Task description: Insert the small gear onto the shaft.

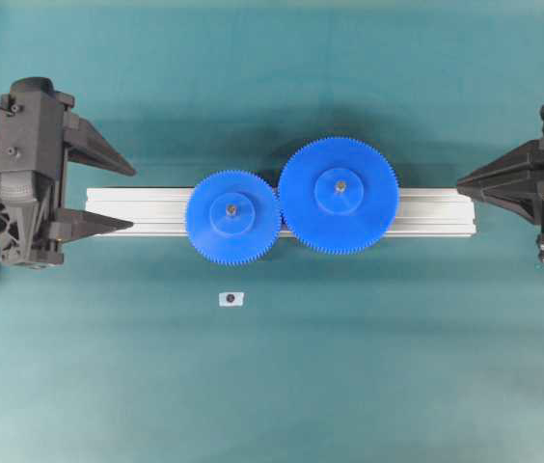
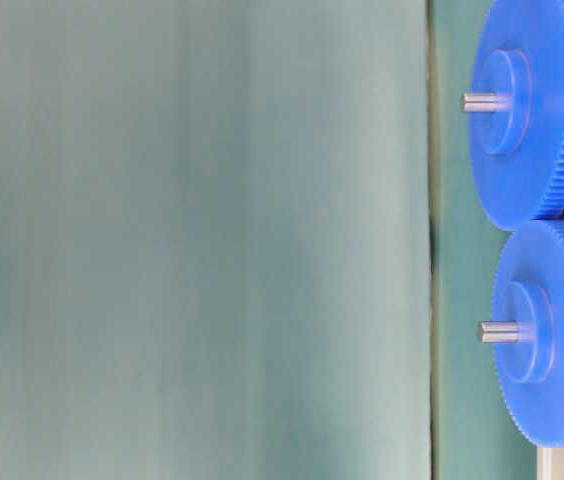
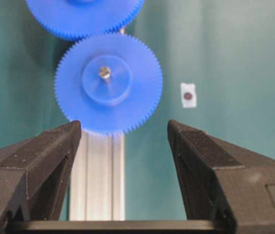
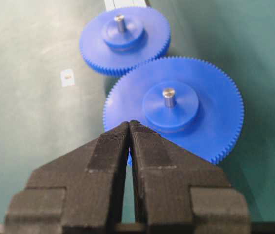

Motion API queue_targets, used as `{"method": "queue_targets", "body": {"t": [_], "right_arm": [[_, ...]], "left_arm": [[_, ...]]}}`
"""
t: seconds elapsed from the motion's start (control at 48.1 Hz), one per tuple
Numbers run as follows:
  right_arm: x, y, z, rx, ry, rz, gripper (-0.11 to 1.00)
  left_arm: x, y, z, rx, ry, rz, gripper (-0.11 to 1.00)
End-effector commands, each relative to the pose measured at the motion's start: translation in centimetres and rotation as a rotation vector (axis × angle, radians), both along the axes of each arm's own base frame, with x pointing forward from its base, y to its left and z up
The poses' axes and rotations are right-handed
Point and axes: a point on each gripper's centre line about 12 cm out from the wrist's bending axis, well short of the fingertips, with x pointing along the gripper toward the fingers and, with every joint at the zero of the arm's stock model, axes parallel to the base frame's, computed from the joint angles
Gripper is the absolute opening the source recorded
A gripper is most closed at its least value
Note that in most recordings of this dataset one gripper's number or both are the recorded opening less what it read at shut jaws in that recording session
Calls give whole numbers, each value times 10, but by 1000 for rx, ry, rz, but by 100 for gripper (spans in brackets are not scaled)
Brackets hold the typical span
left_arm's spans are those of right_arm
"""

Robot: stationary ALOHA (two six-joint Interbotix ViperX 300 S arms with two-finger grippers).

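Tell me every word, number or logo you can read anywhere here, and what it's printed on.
None: no readable text in any view.
Small white tag on the green table: only a dark round dot, no letters.
Small gear, larger gear, aluminium rail: no markings visible.
Left end effector and right end effector: plain black, no brand visible.

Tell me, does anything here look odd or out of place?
Nothing stands out. The small gear sits flat on its shaft, meshed with the larger gear on the aluminium rail. Only a small white tag lies loose on the mat.
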Motion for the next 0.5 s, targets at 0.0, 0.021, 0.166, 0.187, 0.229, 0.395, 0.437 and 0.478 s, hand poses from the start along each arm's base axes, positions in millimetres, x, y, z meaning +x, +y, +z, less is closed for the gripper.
{"method": "queue_targets", "body": {"t": [0.0,0.021,0.166,0.187,0.229,0.395,0.437,0.478], "right_arm": [[1,0,4,9,-13,-4,11],[1,0,4,8,-15,-4,11],[0,0,4,8,-18,-4,11],[0,0,5,8,-19,-4,11],[0,0,4,9,-19,-6,11],[-1,0,4,9,-23,-6,11],[-1,0,5,9,-24,-5,11],[-1,0,4,8,-22,-4,11]], "left_arm": [[1,-1,6,1,-21,-4,69],[1,-1,6,1,-21,-4,69],[0,-1,5,3,-20,-5,69],[0,-2,5,3,-20,-7,69],[1,-2,5,0,-20,-6,69],[0,-1,4,1,-18,-4,69],[0,-2,4,-2,-17,-5,69],[0,-2,4,-2,-19,-5,69]]}}
